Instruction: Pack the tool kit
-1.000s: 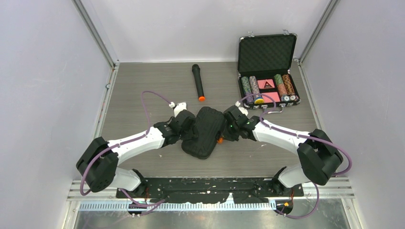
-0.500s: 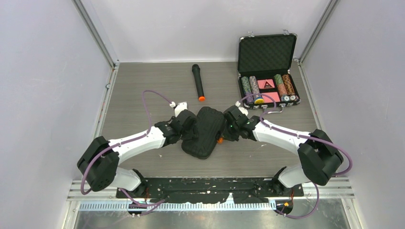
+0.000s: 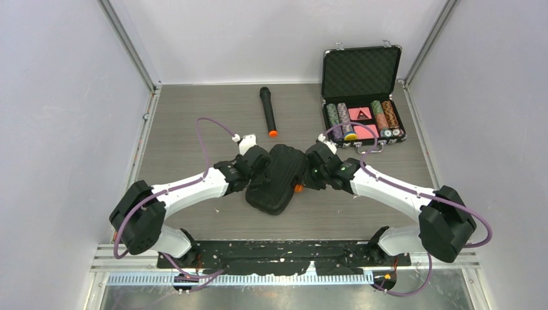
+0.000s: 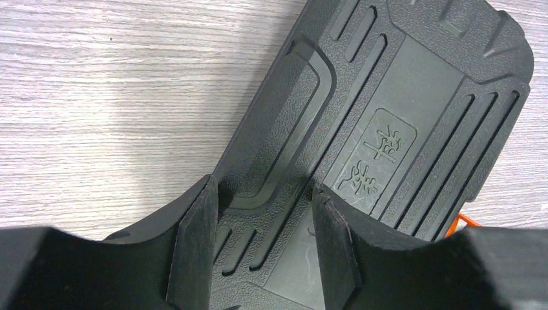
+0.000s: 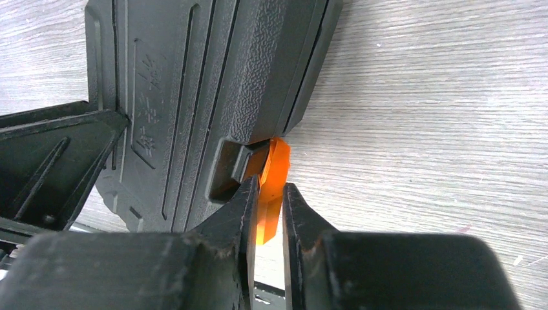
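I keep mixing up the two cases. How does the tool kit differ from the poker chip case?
The tool kit lies closed; the poker chip case stands open. The tool kit is ribbed plastic with an orange latch; the poker chip case has metal edges. Both are black.

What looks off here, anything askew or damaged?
The kit lies skewed on the table, shut, but its orange latch sticks out from the edge, seemingly unfastened, pinched in the right tool. No damage or spill visible.
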Available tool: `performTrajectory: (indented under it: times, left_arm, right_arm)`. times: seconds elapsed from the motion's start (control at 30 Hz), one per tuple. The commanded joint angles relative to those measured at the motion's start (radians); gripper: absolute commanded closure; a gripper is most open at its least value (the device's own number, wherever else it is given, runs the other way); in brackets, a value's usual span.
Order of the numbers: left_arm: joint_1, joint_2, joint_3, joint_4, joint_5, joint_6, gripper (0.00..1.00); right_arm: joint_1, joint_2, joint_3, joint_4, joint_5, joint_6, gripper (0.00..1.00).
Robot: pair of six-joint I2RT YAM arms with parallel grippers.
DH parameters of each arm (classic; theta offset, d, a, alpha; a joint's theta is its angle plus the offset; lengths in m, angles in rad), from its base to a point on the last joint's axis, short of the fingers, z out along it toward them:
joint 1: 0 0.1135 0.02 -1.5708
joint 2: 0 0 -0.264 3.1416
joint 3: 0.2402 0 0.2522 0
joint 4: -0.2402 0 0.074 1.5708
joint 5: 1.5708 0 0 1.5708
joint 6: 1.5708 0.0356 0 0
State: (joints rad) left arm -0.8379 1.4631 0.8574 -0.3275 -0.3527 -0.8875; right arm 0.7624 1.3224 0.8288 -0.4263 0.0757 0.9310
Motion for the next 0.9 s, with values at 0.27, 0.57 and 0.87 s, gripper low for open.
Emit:
performTrajectory:
  times: [0.27, 0.57, 0.87]
  left_arm:
    - [-0.063, 0.126, -0.057, -0.105, 0.133, 0.001, 0.58]
    - [-0.082, 0.135, -0.045, -0.104, 0.135, 0.003, 0.58]
    - [-0.089, 0.14, -0.037, -0.101, 0.139, 0.005, 0.59]
  right_arm:
    - [0.052, 0.072, 0.125, 0.496, -0.296, 0.08, 0.87]
    - [0.052, 0.136, 0.118, 0.629, -0.32, 0.194, 0.77]
    - [0.053, 0.131, 0.078, 0.733, -0.342, 0.258, 0.6]
